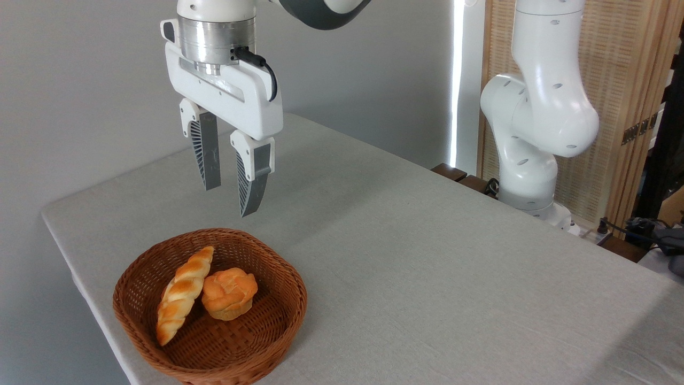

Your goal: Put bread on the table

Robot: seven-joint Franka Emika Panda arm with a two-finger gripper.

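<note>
Wicker, brown and woven, formed the round basket (pixel 209 342) cradling the golden braided bread loaf (pixel 183 294), which leaned against its left wall, touching a knobbly orange bun (pixel 230 293). Above the far rim hung the white gripper (pixel 230 200), grey ribbed fingers (pixel 207 155) spread and empty, seemingly poised to descend; the grey-beige cloth tabletop (pixel 427 256) offered bare room for placing.

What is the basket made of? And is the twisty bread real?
The basket looks like brown woven wicker; you can see criss-crossed strands. The twisty bread looks glossy, with orange ridges and pale streaks, so it may be a plastic or foam toy, but the picture can't settle that.
</note>
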